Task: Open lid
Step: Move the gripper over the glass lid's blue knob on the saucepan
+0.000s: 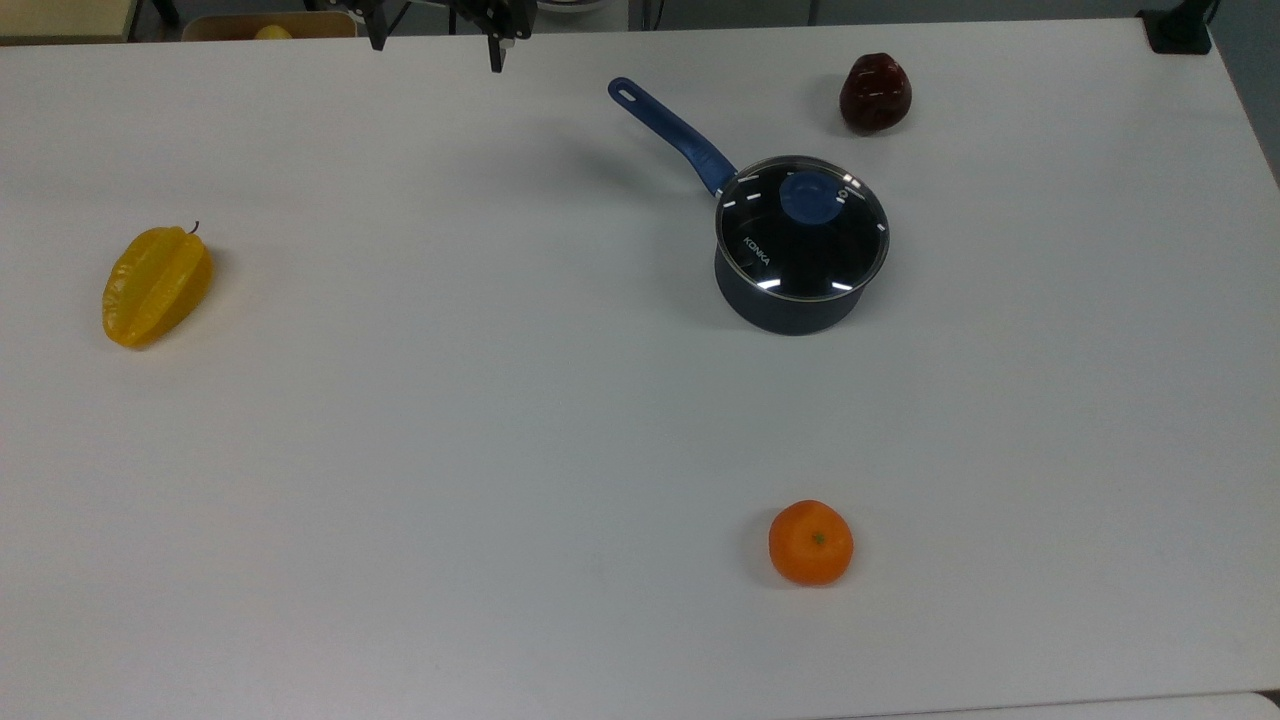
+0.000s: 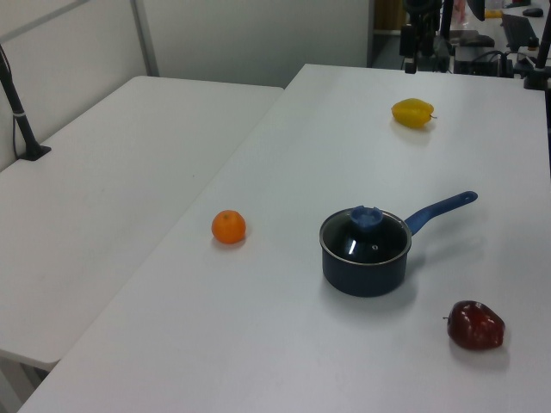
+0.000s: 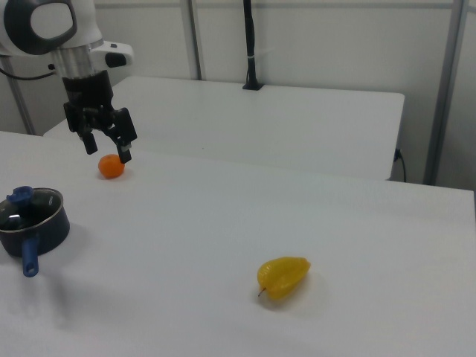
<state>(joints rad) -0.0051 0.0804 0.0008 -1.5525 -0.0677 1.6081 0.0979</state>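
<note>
Right view shows my pincer spread open and empty, high above the bench, well apart from the lid. I should centre over the lid's blue knob — then drop straight down and close squarely on it.

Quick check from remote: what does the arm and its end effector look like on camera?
The arm is glossy white with a round dark grey joint cap. Its end effector is black and boxy, with two slim dark fingers with black tips.

Two white tables (side by side), pale walls.
</note>
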